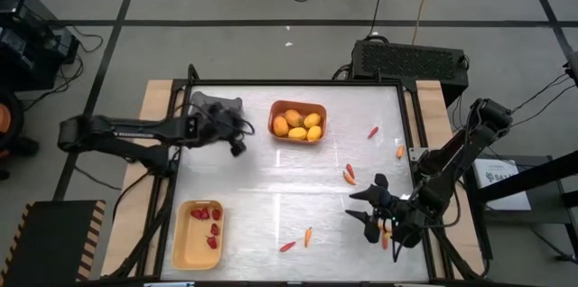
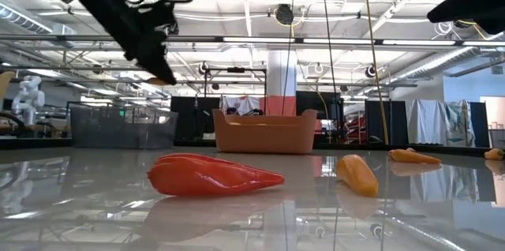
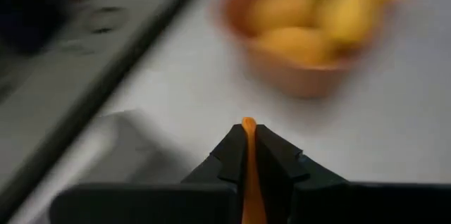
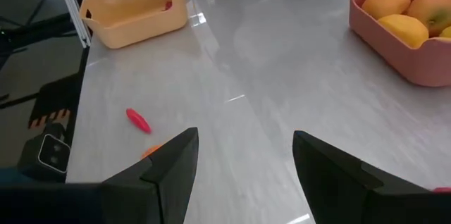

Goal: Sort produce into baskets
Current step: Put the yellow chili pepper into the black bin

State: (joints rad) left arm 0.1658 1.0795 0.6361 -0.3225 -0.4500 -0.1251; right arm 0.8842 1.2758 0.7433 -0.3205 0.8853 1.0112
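Produce is partly sorted on the pale bench (image 1: 289,206). Five yellow-orange fruits (image 1: 298,124) already fill the orange basket (image 1: 297,106) at twelve o'clock. Five dark red berries (image 1: 208,224) lie in the pale yellow basket (image 1: 181,251) at seven o'clock. A grey basket (image 1: 215,105) sits at eleven o'clock, and its contents cannot be seen.

Carrot-like sticks remain to be sorted. About six are loose on the bench: one at two o'clock (image 1: 372,132), one near the three o'clock edge (image 1: 399,151), a touching pair (image 1: 349,174) right of centre, and two (image 1: 298,241) near six o'clock. One more stick (image 1: 384,238) shows beside the right gripper.

Left gripper (image 1: 237,147) hovers just beside the grey basket, jaws clamped on a thin orange stick (image 3: 248,175). By my reading, that stick is bound for the grey basket.

Right gripper (image 1: 372,210) hangs well above the bench at four o'clock, jaws apart and empty.
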